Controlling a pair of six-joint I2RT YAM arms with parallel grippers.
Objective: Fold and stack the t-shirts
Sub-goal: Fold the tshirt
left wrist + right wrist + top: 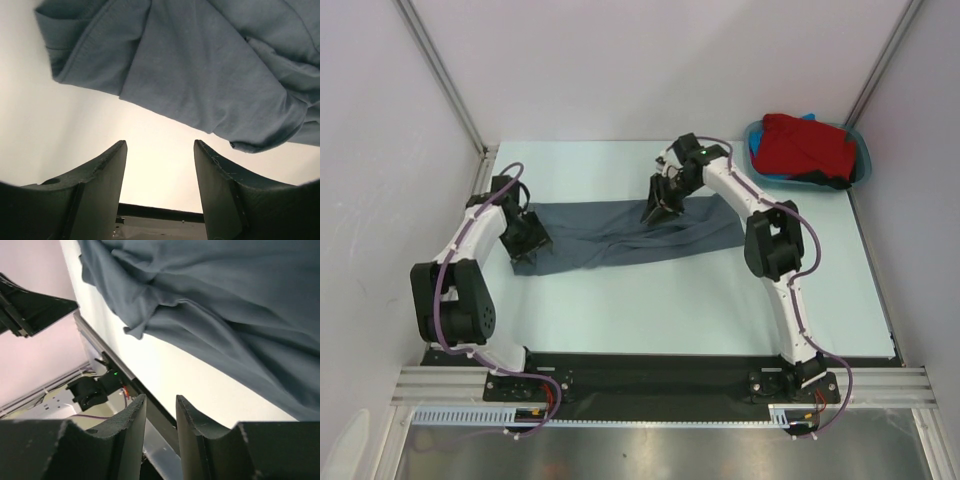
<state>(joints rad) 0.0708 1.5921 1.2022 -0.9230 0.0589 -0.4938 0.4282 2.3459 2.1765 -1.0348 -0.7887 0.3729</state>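
— On the table (650,300), where is the grey t-shirt (630,235) found?
— It is spread across the middle, from left to right, flat but wrinkled.
— How is the left gripper (532,238) seen?
— It is placed at the left end of that shirt. Its jaws are seen well apart, and nothing is caught between them.
— And the right gripper (655,212)?
— It is positioned over the far edge of the shirt, near the middle. Its jaws are parted only narrowly, and nothing is clamped.
— And the red t-shirt (805,148)?
— It is heaped in the teal tub (863,165) at the far right corner.
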